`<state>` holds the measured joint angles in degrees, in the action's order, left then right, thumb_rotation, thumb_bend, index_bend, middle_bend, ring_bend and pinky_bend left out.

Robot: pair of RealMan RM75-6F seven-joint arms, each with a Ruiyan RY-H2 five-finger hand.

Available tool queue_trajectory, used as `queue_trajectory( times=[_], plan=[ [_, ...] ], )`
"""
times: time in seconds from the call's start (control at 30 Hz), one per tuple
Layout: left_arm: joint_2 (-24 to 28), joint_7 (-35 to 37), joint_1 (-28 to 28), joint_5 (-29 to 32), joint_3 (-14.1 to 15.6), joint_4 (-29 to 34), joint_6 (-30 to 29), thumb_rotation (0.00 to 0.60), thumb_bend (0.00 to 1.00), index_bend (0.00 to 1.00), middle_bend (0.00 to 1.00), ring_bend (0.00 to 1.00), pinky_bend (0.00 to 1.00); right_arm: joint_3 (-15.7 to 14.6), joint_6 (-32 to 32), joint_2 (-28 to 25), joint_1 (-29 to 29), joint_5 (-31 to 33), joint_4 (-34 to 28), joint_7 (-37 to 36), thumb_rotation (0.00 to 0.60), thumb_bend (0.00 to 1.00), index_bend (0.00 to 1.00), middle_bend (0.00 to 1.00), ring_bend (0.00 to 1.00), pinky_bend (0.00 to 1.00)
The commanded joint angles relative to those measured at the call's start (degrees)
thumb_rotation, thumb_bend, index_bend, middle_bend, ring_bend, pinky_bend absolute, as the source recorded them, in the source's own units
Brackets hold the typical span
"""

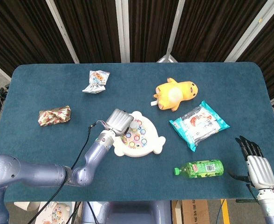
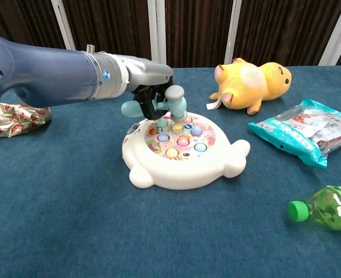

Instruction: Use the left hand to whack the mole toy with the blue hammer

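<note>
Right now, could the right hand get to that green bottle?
Probably yes. The right hand rests open at the table's edge, apart from the green bottle, with only bare cloth between them.
</note>
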<state>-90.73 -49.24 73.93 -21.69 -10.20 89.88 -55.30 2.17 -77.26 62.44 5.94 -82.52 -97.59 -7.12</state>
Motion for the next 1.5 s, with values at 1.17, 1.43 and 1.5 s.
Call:
queue_trajectory(
  times=[1.17,1.43,1.5],
  plan=[
    [14.43,16.70,-26.24,-27.08,17.65,11.06,-5.73,0.600,0.70,0.62,0.49,0.38,0.54,-0.26,-0.28,0.45,-0.34,0.11,0.20,2.66,0.600,0.19,0.00,0.00,0.00,0.00],
    [10.95,14.67,-26.89,-26.29,16.64,8.18,-5.10,0.600,0.69,0.60,0.48,0.38,0.54,-0.46,0.07,0.36,-0.17,-0.24,0.15,2.54,0.600,0.19,0.00,0.00,0.00,0.00],
    [10.36,14.04,-26.93,-26.19,16.49,7.79,-5.04,0.600,0.69,0.60,0.48,0.38,0.54,-0.53,0.09,0.34,-0.18,-0.35,0.11,2.47,0.600,0.19,0.00,0.00,0.00,0.00]
  ],
)
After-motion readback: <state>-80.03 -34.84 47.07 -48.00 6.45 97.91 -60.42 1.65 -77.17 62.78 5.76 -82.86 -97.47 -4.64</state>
